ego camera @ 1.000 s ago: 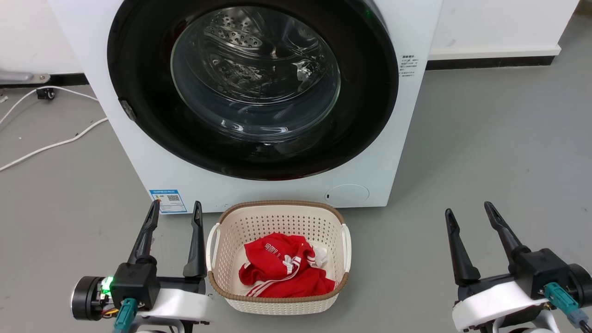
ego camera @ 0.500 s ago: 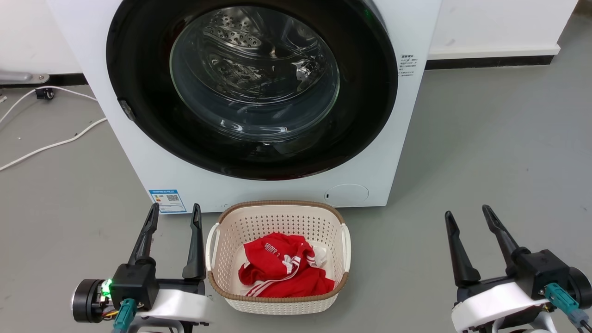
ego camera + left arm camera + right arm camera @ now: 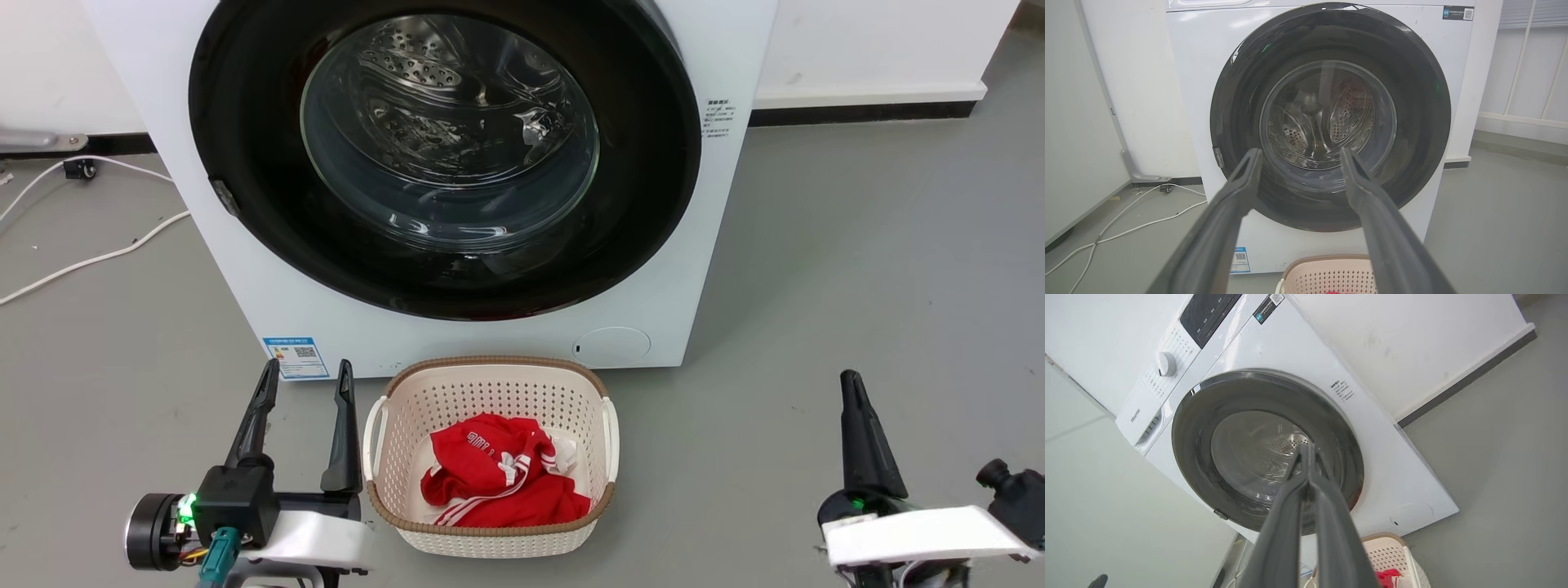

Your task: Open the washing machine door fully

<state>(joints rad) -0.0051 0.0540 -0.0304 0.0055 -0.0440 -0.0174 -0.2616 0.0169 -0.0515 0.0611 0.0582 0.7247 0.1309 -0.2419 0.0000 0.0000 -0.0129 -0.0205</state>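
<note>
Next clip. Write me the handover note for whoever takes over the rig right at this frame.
Left tool: open, empty, low beside the basket, clear of the machine.
Right tool: shut on nothing, low on the right, touching nothing.
Washing machine door: closed against the washing machine; neither tool touches it.
Done: nothing yet.
Left: reach the door, free it, swing it fully open. The basket sits on the floor just in front of the machine, so mind it.
</note>
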